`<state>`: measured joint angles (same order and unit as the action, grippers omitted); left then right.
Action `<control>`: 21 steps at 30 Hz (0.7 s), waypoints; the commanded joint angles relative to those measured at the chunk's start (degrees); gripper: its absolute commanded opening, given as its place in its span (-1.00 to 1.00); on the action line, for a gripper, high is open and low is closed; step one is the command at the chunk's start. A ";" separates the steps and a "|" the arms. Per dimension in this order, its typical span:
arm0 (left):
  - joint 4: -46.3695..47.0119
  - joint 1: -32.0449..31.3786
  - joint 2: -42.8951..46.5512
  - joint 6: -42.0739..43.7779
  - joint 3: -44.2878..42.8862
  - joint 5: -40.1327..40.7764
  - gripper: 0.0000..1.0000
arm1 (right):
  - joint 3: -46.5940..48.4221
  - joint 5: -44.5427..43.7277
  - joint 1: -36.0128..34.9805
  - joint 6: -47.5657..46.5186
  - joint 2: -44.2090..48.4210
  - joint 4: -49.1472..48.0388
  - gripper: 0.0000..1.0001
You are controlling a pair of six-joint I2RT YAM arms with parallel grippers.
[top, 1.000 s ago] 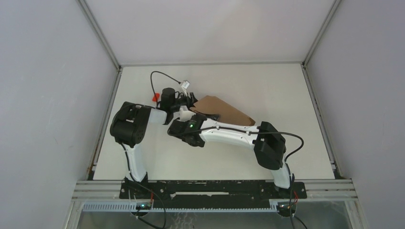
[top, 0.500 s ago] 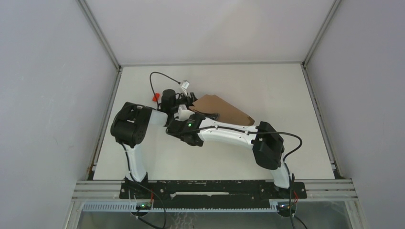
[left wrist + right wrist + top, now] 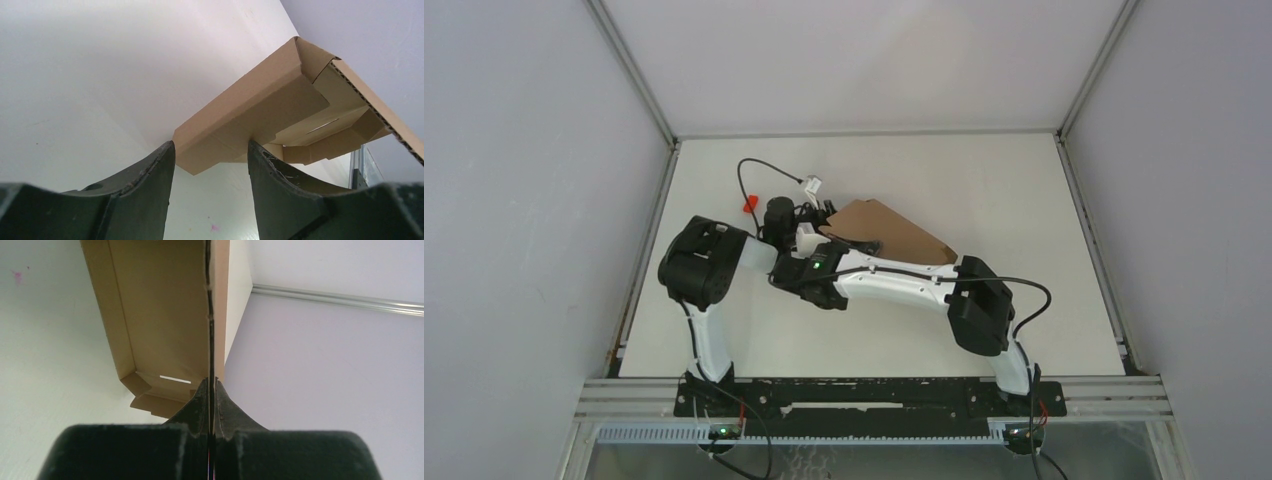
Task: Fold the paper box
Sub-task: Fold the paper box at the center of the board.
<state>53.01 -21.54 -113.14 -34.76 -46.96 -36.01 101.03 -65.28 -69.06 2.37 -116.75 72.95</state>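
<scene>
The paper box (image 3: 894,232) is brown cardboard, partly folded, lying near the table's middle with its lid panel raised. My right gripper (image 3: 210,385) is shut on the thin edge of that raised panel; the box's inside, with a slit and side flaps (image 3: 150,325), shows to its left. My left gripper (image 3: 210,150) is open at the box's left end, its fingers either side of a folded side wall (image 3: 250,120) without closing on it. In the top view both wrists meet at the box's left end (image 3: 819,250).
A tiny red block (image 3: 750,205) lies left of the left wrist, beside a looping black cable (image 3: 749,175). The white table (image 3: 984,170) is walled by grey panels with metal rails. A pink speck marks the table (image 3: 215,227).
The right gripper has stayed nearly in place, keeping its hold on the panel. The left arm's shoulder shifted a little right. The box stayed in place.
</scene>
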 commanded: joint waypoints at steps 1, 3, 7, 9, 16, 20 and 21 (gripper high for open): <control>4.85 -0.26 0.99 -0.66 0.82 0.30 0.21 | 2.56 -0.48 -0.77 2.20 -0.52 0.50 -1.00; 5.33 -0.28 0.99 -0.73 0.95 -0.16 0.21 | 2.70 -0.43 -0.78 2.23 -0.74 0.60 -1.00; 7.06 -0.26 0.72 -1.32 1.38 -0.98 0.21 | 2.97 -0.79 -0.61 2.16 -0.85 0.70 -1.00; 7.98 -0.26 0.36 -1.87 1.56 -1.08 0.22 | 3.14 -0.91 -0.64 2.19 -0.93 0.70 -1.00; 11.32 -0.34 -0.62 -3.33 2.28 -0.71 0.22 | 3.25 -1.35 -0.73 3.44 -1.69 1.45 -1.00; 12.56 -0.38 -1.39 -3.61 2.66 -0.52 0.22 | 3.17 -0.86 -0.98 4.18 -1.90 1.50 -1.00; 12.99 -0.38 -1.50 -3.78 2.74 -0.40 0.22 | 3.18 -0.82 -1.11 4.21 -1.98 1.50 -1.00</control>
<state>61.23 -21.54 -113.73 -37.69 -45.41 -36.34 101.86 -65.54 -69.17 4.34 -118.58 74.26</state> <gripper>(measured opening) 0.610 0.010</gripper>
